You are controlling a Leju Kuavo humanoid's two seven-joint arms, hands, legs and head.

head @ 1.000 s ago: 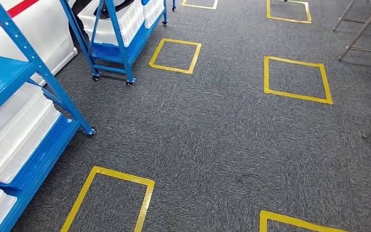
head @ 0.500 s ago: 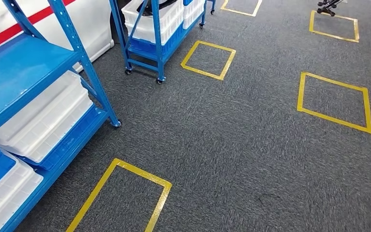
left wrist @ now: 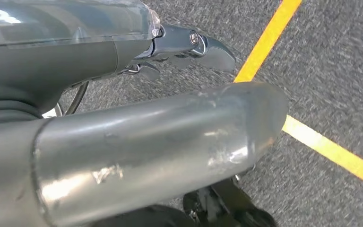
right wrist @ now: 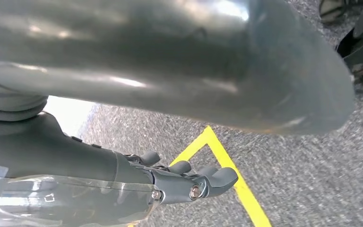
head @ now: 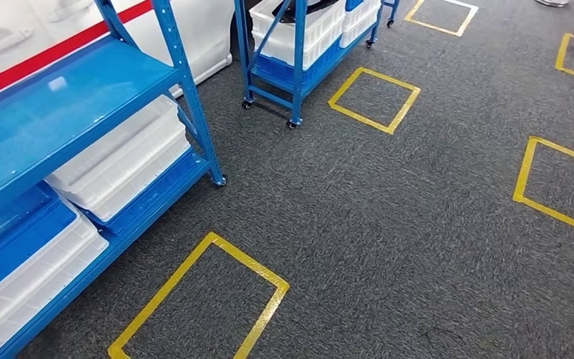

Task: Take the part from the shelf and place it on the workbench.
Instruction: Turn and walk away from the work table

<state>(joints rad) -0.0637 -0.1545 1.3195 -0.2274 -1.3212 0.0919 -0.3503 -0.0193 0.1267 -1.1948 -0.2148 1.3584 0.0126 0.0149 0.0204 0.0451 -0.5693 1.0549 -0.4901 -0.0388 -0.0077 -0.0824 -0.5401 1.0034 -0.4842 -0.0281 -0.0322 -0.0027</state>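
Note:
A blue metal shelf [head: 67,105] stands at the left of the head view. On its lower level sit stacked white bins [head: 119,161] and blue bins [head: 15,239]. My left hand [left wrist: 160,137] hangs over the grey carpet, its thumb and fingers [left wrist: 189,45] apart with nothing in them. My right hand [right wrist: 170,71] also hangs over the carpet, its fingers [right wrist: 194,182] stretched out and empty.
A second blue rack on wheels [head: 299,45] with white bins stands further back. Yellow tape squares [head: 202,299] [head: 374,97] [head: 560,179] mark the grey carpet. A white panel with a red stripe [head: 37,30] is behind the shelf.
The whole picture has shifted right: the camera has turned left, bringing more of the near blue shelf and its bins into view. Nothing on the shelves has moved.

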